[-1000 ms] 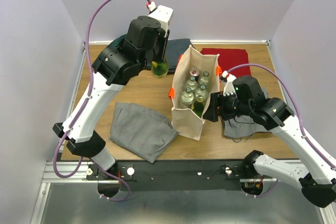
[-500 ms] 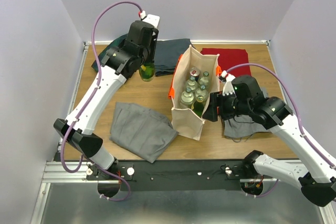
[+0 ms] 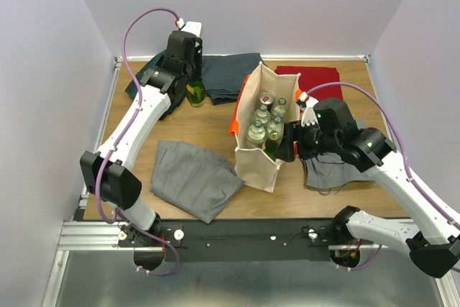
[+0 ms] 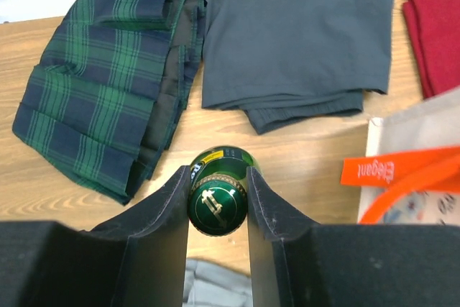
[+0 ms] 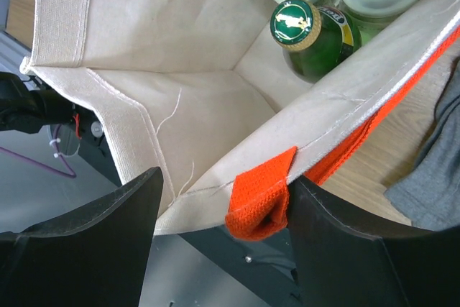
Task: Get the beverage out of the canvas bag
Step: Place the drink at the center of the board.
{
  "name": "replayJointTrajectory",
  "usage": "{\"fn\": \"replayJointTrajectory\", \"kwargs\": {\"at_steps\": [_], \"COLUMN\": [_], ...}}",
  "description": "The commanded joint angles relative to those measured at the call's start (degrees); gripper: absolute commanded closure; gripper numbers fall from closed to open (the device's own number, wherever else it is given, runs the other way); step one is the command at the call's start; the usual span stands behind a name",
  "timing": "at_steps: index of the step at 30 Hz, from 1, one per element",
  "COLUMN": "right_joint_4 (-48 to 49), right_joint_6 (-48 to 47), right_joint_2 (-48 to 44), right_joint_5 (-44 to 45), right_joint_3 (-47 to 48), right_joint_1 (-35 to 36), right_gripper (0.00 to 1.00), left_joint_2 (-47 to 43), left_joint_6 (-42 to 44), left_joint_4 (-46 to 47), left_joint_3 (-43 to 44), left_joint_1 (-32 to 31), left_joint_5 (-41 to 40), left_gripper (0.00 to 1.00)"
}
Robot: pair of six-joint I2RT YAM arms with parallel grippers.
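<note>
**benchrat:** Holding the green bottle (image 4: 217, 210) purely by the neck here, with the left tool (image 4: 218, 186) squeezed narrow on it and no support under the body. Hanging well apart from the canvas bag (image 3: 256, 167), out over bare wood left of centre on the surface (image 3: 215, 124). Can't tell from either view whether touching down or hovering. Could slip or swing loose with any jolt, then topple and roll. Looks like glass too, so not great.

**torque_tom:** Agreed, and worth watching the landing spot. Sitting just beside the green plaid cloth (image 4: 100, 84) and the folded dark grey cloth (image 4: 295, 41). Risks a tilted base and a tip-over on release by landing half on a fold. Better to aim for the strip of wood between them.

**benchrat:** Looks okay-ish at the other end. Got the right tool (image 5: 224, 193) open around the bag's rim near a corner, right at the orange handle (image 5: 259, 206). Could sag the wall onto the bottles inside, or drag the whole bag, with a tug. Counting a green capped bottle (image 5: 296, 25) and several clear glass bottles (image 3: 267, 121) standing in there.

**torque_tom:** Not seeing anything in the way besides those two cloths. Spotting a red cloth (image 3: 309, 77) beyond the bag, a light grey cloth (image 3: 194, 177) near the front, another grey cloth (image 3: 332, 172) under the right arm. All off to the side.
</note>
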Motion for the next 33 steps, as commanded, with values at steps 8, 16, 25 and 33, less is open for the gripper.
{"fn": "replayJointTrajectory", "kwargs": {"at_steps": [8, 16, 25, 33], "right_joint_4": [1.74, 1.12, -0.46, -0.11], "right_joint_6": [-0.9, -0.37, -0.37, -0.63], "right_joint_2": [1.42, 0.63, 0.19, 0.8], "right_joint_5": [0.06, 1.11, 2.17, 1.91], "right_joint_3": [2.1, 2.36, 3.33, 3.15], "right_joint_1": [0.34, 0.34, 0.34, 0.34], "right_gripper": [0.24, 0.24, 0.24, 0.24], "left_joint_2": [5.79, 8.34, 11.06, 12.47], "left_joint_6": [-1.76, -2.02, -1.85, -2.9], "left_joint_4": [14.44, 15.84, 15.4, 16.11], "left_joint_3": [-2.81, -4.57, -1.49, -0.7], "left_joint_1": [3.31, 5.69, 7.62, 7.62], "left_joint_5": [2.02, 3.24, 5.63, 8.0], "left_gripper": [1.0, 1.0, 1.0, 1.0]}}
